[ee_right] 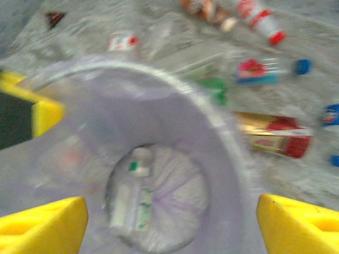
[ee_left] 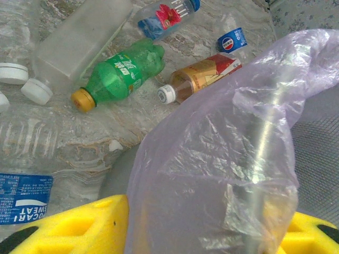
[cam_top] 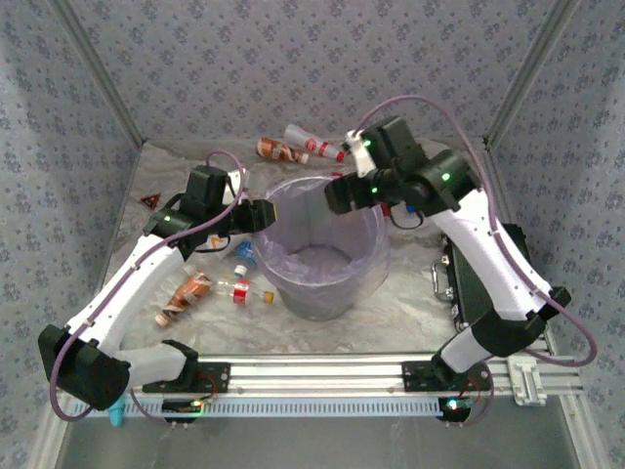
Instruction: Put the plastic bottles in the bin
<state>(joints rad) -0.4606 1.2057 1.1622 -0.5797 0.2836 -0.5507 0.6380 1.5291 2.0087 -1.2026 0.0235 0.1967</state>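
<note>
Plastic bottles, nearest your fingers: a pale plastic bottle with green markings [ee_right: 132,203] lies flat on the floor of the round bin lined with a translucent lavender bag [cam_top: 332,293]. Its long axis runs up and down in the right wrist view.
Right fingers: your right gripper [ee_right: 170,206] hangs over the bin's mouth, jaws wide apart, holding nothing.
Left fingers: your left gripper [ee_left: 206,217] straddles the bag's folded rim on the bin's left side; you cannot tell whether it pinches.
Past the left fingers: a green plastic bottle with an orange cap [ee_left: 122,71] and an amber bottle with a white cap [ee_left: 204,79] lie roughly parallel on the table, caps toward the gripper.
Left of the bin: an orange-labelled clear bottle [cam_top: 186,293] lies slanted, apart from the bin.
Edges: a black case [cam_top: 459,283] sits just right of the bin. A bare strip of crinkled silver table [cam_top: 322,337] separates the bin from the near rail.
</note>
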